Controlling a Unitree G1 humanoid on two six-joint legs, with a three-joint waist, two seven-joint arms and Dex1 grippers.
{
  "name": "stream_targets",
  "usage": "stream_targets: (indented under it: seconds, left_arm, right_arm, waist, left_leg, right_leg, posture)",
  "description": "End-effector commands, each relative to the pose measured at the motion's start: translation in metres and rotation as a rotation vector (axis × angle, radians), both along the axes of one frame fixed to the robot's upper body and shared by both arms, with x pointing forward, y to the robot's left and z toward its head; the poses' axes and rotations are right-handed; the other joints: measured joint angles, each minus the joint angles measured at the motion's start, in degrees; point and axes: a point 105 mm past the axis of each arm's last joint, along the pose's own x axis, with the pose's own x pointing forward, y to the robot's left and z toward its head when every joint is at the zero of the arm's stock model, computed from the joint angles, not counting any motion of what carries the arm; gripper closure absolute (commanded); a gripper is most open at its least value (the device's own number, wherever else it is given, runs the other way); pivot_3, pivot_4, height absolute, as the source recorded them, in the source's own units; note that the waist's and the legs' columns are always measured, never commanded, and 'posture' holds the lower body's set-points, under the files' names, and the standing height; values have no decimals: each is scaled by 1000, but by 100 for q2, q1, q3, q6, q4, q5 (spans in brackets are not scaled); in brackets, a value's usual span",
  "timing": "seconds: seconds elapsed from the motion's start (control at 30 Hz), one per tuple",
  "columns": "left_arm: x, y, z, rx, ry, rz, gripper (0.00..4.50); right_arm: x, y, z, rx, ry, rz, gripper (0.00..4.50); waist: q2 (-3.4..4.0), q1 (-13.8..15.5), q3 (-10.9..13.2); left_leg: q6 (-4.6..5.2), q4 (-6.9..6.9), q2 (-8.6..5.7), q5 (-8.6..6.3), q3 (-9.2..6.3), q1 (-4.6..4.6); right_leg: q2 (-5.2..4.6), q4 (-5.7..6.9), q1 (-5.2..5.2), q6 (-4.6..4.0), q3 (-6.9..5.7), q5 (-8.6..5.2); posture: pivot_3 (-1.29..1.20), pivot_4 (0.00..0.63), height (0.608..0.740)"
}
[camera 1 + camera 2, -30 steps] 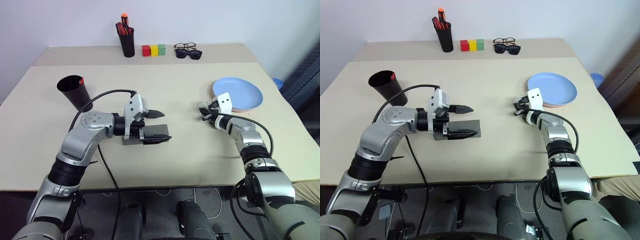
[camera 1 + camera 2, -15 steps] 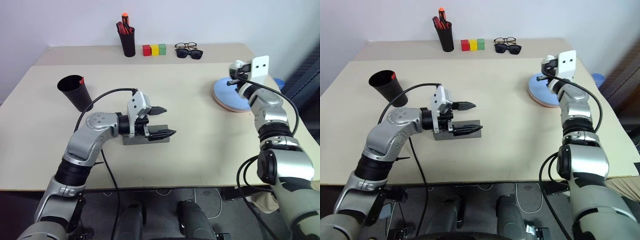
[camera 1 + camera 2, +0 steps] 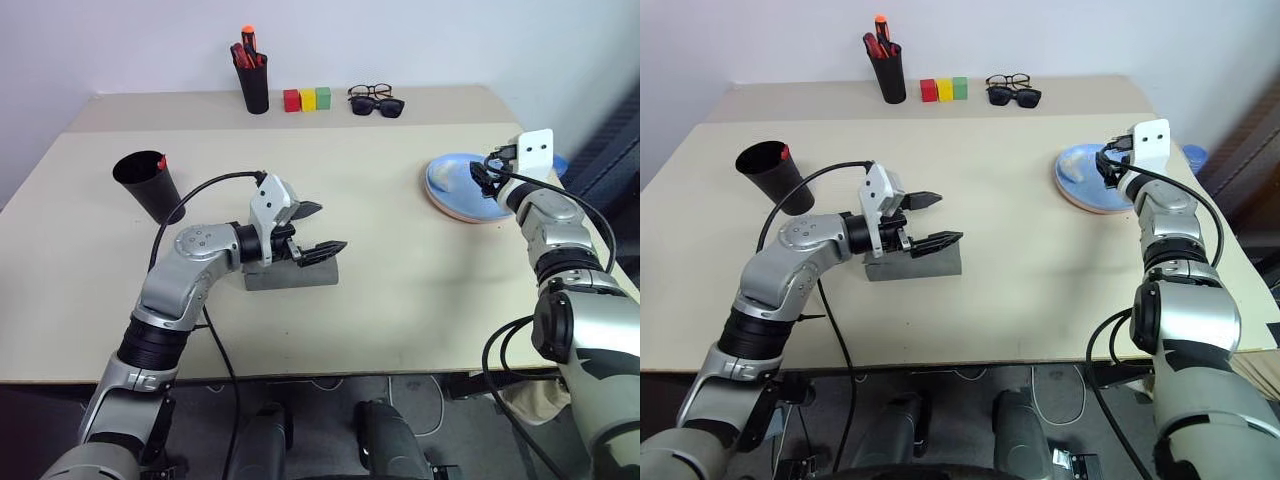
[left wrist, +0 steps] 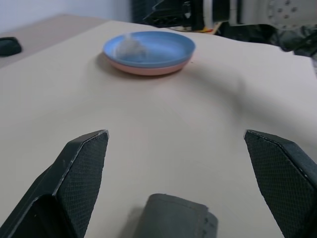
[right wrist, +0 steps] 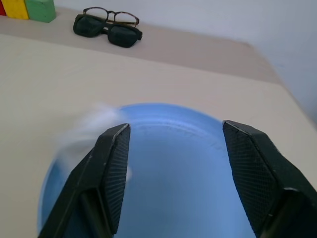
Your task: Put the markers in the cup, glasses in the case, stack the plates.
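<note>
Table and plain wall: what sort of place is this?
Probably a robot test room, not a home: a bare beige table, a staged row of colored blocks, and a pen pot against a blank wall.

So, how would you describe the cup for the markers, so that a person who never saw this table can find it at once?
Start from the beige table and go to its left side, near the edge. The cup stands there alone, wide, tapered and matte black, with a red tip showing at its rim. The other black pot at the back edge is narrower, straighter, and full of red markers.
</note>
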Motion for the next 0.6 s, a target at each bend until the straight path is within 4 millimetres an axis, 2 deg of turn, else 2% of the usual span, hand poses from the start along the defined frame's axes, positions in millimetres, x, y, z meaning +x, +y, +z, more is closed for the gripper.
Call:
stream_targets:
  seconds: [0.03,0.13,0.23,0.33,0.43,0.53,0.6]
  left_arm:
    - [7,8,2,21,-69,73,0]
    - [9,15,-4,30,-74,116,0]
    - [5,30,-11,23,-80,145,0]
    - [0,48,-15,-6,-71,186,0]
    - [-9,73,-17,-51,-105,268,0]
    - [-21,93,-16,-96,-135,343,0]
    - [-33,113,-22,-81,-107,394,0]
  right_arm:
    - [-5,-3,30,-30,-108,64,1504]
    - [-15,6,25,-70,-110,193,1504]
    - [-37,14,11,-113,-73,339,1504]
    - [-64,18,5,-115,-52,414,1504]
    - [-108,24,-13,-128,7,504,1504]
    - [-139,25,-23,-111,60,515,1504]
    - [-156,16,-25,-110,67,476,1504]
  waist:
    - [0,-6,0]
    - [0,-9,0]
    - [0,-1,0]
    - [1,11,0]
    - [4,33,-2]
    - [3,47,-4]
    - [4,37,-4]
  left_leg:
    - [0,0,0,0,1,0]
    - [0,-3,0,0,1,3]
    - [0,-4,1,0,0,3]
    - [1,-7,1,0,0,2]
    - [1,-4,1,-1,0,1]
    - [2,-3,2,-3,0,3]
    - [1,2,3,-4,3,7]
  right_leg:
    - [0,0,0,0,1,0]
    - [0,0,0,7,1,3]
    - [0,1,0,19,1,8]
    - [0,2,-2,23,2,8]
    - [-1,4,-4,22,3,7]
    - [-2,2,0,5,5,-3]
    - [-3,3,1,0,8,-3]
  posture:
    - [0,150,740]
    - [0,150,740]
    - [0,150,740]
    - [0,150,740]
    - [0,150,740]
    - [0,150,740]
    - [0,150,740]
